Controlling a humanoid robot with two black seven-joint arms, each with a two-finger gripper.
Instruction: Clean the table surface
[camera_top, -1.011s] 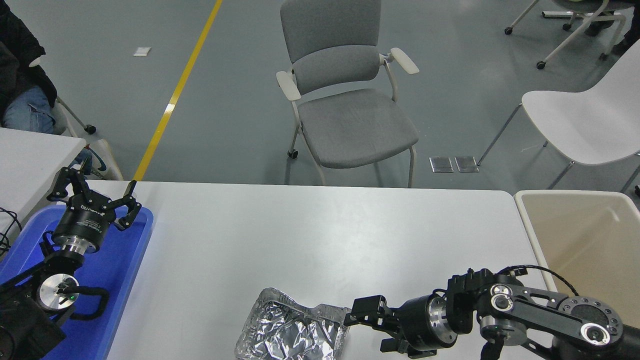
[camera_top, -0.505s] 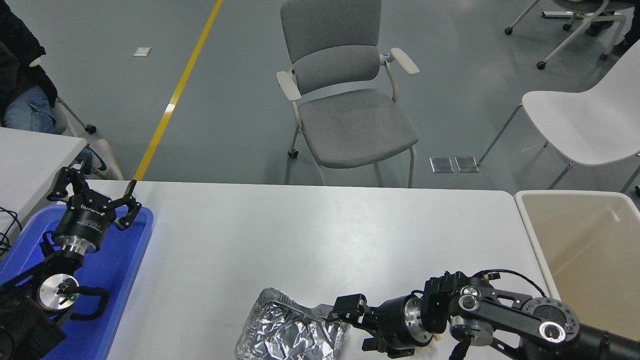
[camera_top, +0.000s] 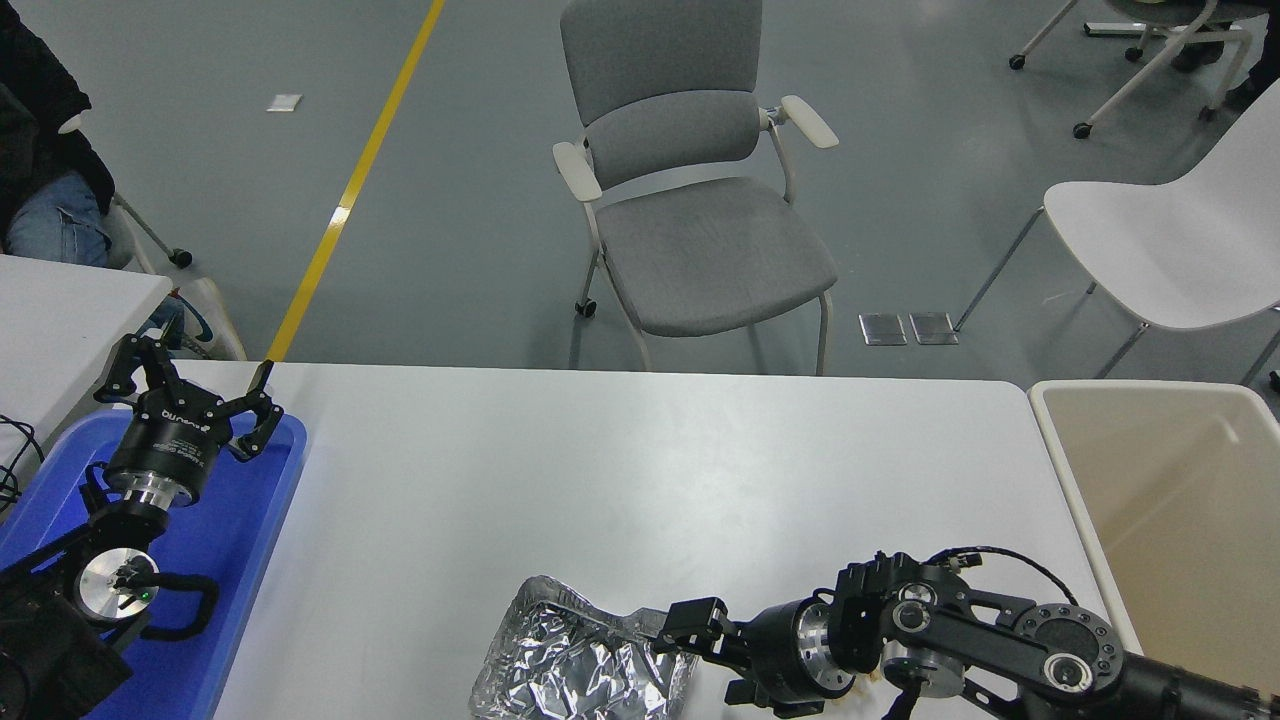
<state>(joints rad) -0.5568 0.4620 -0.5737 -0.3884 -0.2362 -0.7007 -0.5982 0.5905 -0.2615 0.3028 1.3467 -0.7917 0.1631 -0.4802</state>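
The table surface (camera_top: 620, 470) is a wide white-grey top with rounded corners. A crumpled silver foil tray (camera_top: 570, 665) lies on it at the near edge, bottom centre. My right gripper (camera_top: 703, 658) comes in from the lower right, lies low over the table and points left. It is open, with its fingers at the foil tray's right edge, one finger (camera_top: 690, 620) over the rim. My left gripper (camera_top: 190, 385) is parked at the lower left, open and empty, above a blue tray (camera_top: 255, 520).
A beige rectangular bin (camera_top: 1045, 410) stands off the table's right end. A grey armchair (camera_top: 700, 240) and a white chair (camera_top: 1170, 240) stand beyond the far edge. A smaller white table (camera_top: 60, 320) and a seated person (camera_top: 40, 150) are at the left.
My right arm has slid left and slightly down toward the foil tray, so its fingers have gone from beside the tray's right edge to reaching over it. The foil tray and left arm have not moved.
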